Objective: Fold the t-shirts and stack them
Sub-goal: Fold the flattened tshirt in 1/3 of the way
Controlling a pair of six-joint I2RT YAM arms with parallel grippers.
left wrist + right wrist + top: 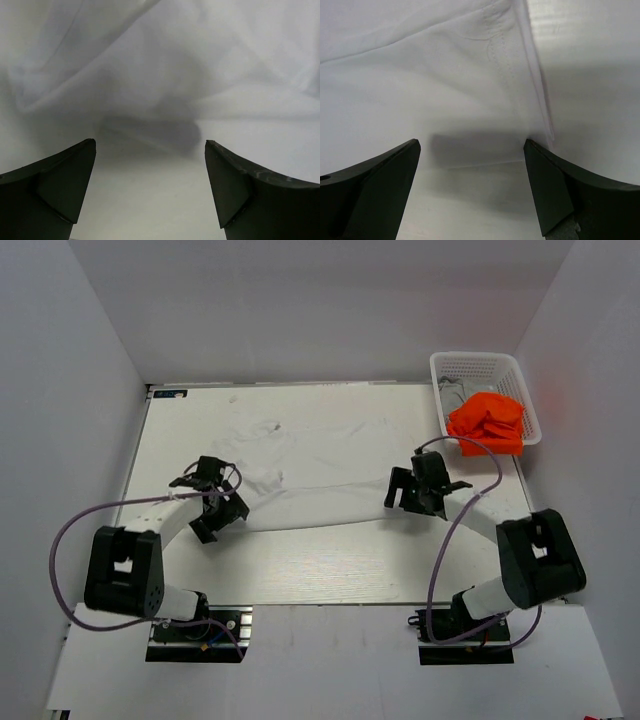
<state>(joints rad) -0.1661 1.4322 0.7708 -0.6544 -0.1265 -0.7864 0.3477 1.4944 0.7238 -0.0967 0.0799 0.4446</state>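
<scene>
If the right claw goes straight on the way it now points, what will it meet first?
Most likely the white shirt, near its hemmed corner, lying on the table. The right claw is open and empty. Depth is unclear.

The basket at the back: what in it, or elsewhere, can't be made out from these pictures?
- Grey t-shirt: top view, mostly buried under the orange t-shirt in the basket; only a sliver shows.
- White t-shirt: top view, outline fades into the pale table.
- Left wrist view: cloth blurred; which part, unclear.
</scene>
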